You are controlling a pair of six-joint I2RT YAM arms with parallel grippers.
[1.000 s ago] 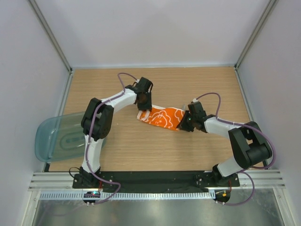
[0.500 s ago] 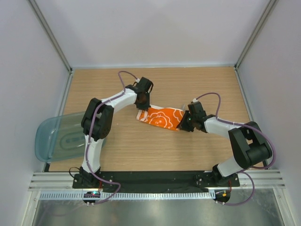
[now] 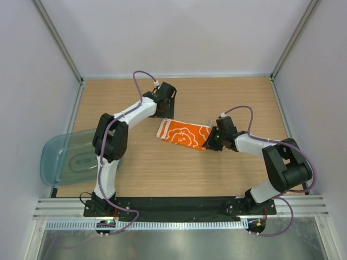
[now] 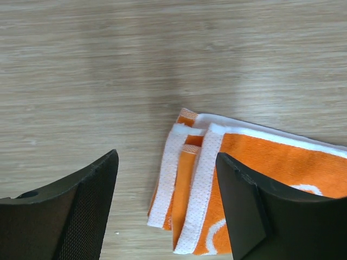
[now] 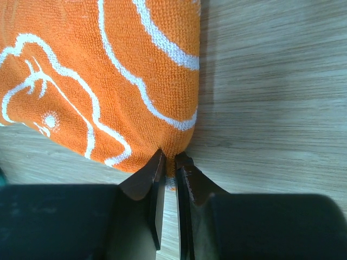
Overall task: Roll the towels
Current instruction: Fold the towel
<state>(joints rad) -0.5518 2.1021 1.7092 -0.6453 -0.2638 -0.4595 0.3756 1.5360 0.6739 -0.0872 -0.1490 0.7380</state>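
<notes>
One orange towel (image 3: 184, 134) with a white swirly flower pattern lies folded in a strip at mid table. No other towel is in view. My right gripper (image 3: 211, 142) is shut on the towel's right end; in the right wrist view the jaws (image 5: 169, 157) pinch the edge of the orange cloth (image 5: 108, 81). My left gripper (image 3: 167, 114) is open and empty, just beyond the towel's left end. In the left wrist view the fingers (image 4: 167, 157) stand wide apart above the layered white-edged end of the towel (image 4: 217, 179), not touching it.
A translucent blue-green plastic tray (image 3: 57, 162) hangs over the table's left edge. Pale walls with metal corner posts close in the wooden table (image 3: 162, 173) on three sides. Both arm bases sit on the black rail at the near edge.
My left gripper has let go of the towel's left end and drawn back toward the far side. The towel's left end now lies flat. My right gripper has stayed shut on the right end.
</notes>
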